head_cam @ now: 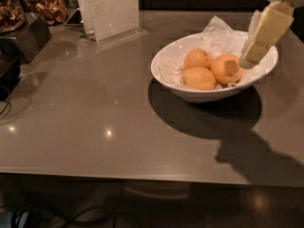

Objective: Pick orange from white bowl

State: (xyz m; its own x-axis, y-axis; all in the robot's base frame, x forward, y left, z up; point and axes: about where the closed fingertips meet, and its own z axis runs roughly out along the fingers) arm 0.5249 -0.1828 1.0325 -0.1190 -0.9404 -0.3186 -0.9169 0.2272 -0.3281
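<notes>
Claw near orange, 3 fruits, 1 white bowl

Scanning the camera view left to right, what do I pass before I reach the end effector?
snack jar → clear sign holder → white bowl, left rim → orange, the roundest one → end effector, over the bowl's right side.

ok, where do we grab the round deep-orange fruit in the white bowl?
Top-down, across its widest middle. The round deep-orange fruit sits low in the glossy white bowl, with two paler oranges crowding its left, so sides are blocked. The gripper hangs just right of it.
</notes>
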